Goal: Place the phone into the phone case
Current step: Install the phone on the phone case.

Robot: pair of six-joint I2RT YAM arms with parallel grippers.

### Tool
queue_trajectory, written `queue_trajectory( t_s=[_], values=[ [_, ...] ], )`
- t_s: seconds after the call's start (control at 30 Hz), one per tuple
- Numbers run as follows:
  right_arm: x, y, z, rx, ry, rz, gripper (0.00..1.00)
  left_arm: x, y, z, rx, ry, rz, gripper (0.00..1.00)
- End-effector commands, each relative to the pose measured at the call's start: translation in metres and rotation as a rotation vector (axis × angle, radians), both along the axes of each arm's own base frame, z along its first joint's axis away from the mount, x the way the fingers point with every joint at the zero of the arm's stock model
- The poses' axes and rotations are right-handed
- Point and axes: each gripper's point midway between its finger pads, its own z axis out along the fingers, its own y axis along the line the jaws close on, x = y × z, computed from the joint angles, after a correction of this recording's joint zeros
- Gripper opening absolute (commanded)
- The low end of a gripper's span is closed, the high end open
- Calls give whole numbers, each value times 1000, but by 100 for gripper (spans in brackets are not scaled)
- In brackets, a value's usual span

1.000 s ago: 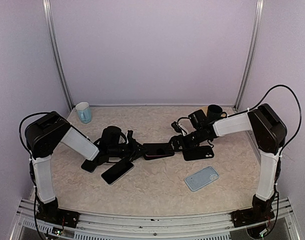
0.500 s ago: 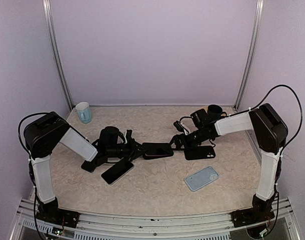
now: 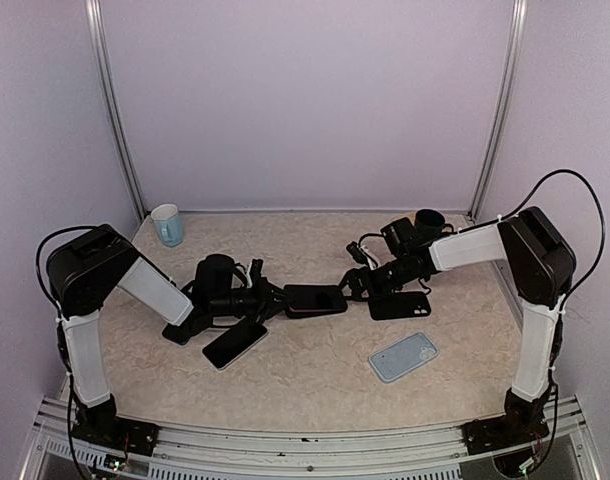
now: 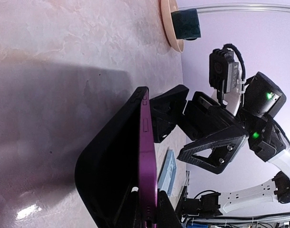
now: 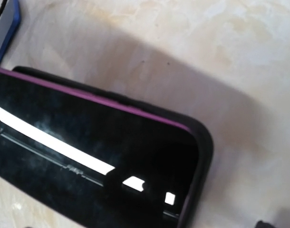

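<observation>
A phone with a purple rim point(image 3: 315, 300) lies mid-table between both arms. In the left wrist view the phone point(image 4: 147, 142) stands edge-on, with the black phone case point(image 4: 107, 166) wrapped loosely over its back and gaping on one side. My left gripper point(image 4: 147, 192) is shut on the near end of the phone. My right gripper point(image 4: 188, 130) is open, with its jaws spread wide at the phone's far end. The right wrist view shows the dark screen point(image 5: 88, 142) seated in the case corner point(image 5: 204, 142); its own fingers are out of frame.
A second black phone point(image 3: 235, 343) lies by the left arm and a dark flat item point(image 3: 180, 330) lies under that arm. A black case point(image 3: 398, 305) and a light blue case point(image 3: 403, 357) lie on the right. A pale mug point(image 3: 167, 225) and a dark mug point(image 3: 428, 222) stand at the back.
My left wrist has shifted slightly to the left. The phone and the right gripper have barely moved.
</observation>
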Motion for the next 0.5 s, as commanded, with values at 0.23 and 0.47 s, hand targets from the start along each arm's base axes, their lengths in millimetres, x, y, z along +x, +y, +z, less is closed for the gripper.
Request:
queue_trajectory(
  t_s=[0.23, 0.47],
  values=[
    [2, 1, 16, 51, -12, 2, 100, 1, -8, 73, -173, -176, -46, 0],
    [-6, 11, 35, 153, -13, 45, 100, -3, -11, 86, -207, -197, -71, 0]
  ],
)
